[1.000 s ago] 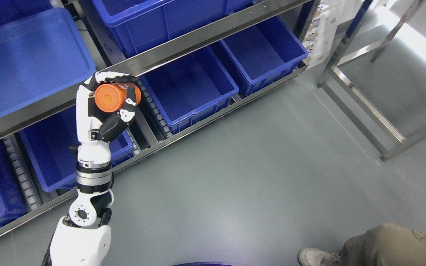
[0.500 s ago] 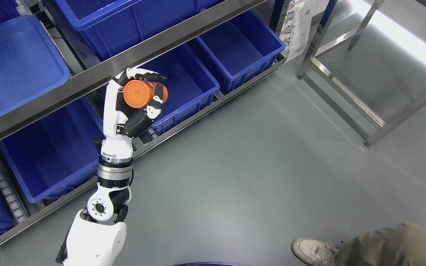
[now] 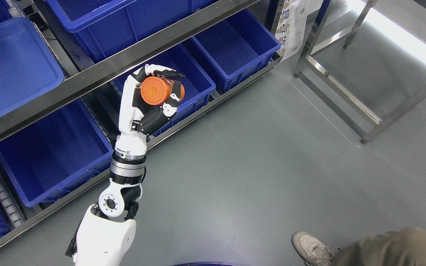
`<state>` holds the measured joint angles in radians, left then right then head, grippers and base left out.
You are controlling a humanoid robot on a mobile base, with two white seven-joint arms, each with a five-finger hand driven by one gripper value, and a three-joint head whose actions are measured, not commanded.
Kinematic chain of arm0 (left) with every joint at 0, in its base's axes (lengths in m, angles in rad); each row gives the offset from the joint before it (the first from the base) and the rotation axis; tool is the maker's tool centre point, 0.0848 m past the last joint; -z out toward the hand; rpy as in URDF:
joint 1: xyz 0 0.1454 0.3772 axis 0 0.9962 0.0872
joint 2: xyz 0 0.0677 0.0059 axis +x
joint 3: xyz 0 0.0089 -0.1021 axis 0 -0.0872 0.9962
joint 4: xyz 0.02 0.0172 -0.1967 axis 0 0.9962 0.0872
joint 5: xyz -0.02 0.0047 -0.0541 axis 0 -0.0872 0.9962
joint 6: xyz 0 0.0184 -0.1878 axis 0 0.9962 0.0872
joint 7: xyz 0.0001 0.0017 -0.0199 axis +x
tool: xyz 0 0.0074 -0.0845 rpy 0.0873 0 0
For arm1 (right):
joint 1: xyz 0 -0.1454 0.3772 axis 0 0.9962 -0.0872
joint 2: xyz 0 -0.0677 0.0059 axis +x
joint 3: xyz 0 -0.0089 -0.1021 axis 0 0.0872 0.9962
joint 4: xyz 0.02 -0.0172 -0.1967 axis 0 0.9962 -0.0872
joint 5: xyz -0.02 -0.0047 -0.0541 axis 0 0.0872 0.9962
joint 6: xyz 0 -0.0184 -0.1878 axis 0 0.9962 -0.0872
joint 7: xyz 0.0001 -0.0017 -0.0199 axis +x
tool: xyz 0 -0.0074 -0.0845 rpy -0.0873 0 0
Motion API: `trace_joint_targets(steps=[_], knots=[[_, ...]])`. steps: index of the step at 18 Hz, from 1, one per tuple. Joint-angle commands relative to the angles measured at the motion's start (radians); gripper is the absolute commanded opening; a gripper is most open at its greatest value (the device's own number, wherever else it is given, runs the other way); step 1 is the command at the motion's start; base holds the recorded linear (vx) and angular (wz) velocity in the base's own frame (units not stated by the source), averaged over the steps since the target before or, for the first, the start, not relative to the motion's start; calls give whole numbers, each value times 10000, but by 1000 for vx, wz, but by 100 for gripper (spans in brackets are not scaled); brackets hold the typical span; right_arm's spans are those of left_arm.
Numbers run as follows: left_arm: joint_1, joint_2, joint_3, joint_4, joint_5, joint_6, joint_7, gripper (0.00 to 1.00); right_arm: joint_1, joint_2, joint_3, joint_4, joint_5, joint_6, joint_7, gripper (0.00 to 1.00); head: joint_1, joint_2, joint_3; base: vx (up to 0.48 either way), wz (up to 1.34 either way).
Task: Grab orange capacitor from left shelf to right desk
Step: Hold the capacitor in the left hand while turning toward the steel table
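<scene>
Now left hand grips orange capacitor beside shelf edge.

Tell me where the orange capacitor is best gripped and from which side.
Grip the orange capacitor around its round side wall, coming from the side, as the left robot hand does now. It is a short cylinder lying tilted, flat end toward the camera, so fingers on one side and thumb opposite probably hold it securely.
</scene>
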<state>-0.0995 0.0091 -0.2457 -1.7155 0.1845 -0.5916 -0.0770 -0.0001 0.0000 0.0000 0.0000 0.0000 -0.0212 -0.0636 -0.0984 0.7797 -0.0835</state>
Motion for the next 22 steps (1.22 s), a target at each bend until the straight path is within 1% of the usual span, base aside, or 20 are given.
trace_joint_targets(steps=[1,3,9,17,22], knots=[[-262,84,-673,36,11,178,3,3,200,-175,-169,-175,31,-3,7,100,0,0,0,11,-63],[-370,84,-718,36,11,209,3,3,200,-175,-169,-175,31,-3,7,100,0,0,0,16,-106],[-447,84,-1378,51,-5,348,3,3,200,-175,-169,-175,31,-3,7,100,0,0,0,25,-164],[-830,84,-1439,97,11,639,3,3,200,-175,-169,-175,31,-3,7,100,0,0,0,66,-291],[-861,84,-1700,235,-5,777,3,3,200,-175,-169,-175,31,-3,7,100,0,1,0,121,-305]])
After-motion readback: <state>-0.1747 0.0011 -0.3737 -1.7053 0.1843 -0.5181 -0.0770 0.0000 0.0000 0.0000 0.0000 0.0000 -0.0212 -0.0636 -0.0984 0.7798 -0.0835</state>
